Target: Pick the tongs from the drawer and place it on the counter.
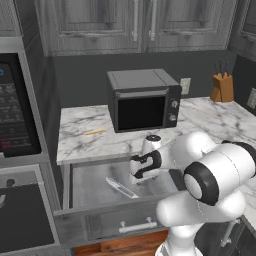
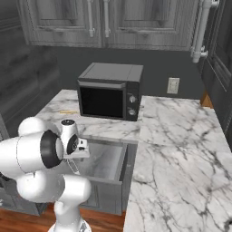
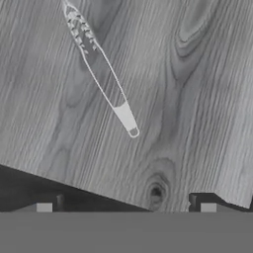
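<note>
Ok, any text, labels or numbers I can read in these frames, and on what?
None can be read.
Oven panel: pale rows and a red line, too blurred to read.
Microwave: two knobs, no readable marks.
Tongs, drawer, counter: no writing.

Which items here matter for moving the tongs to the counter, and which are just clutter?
Job:
tongs, lying flat in the open drawer
counter
gripper, open above the drawer floor

Bystanders:
microwave
knife block
orange stick on the counter
wall outlet
</note>
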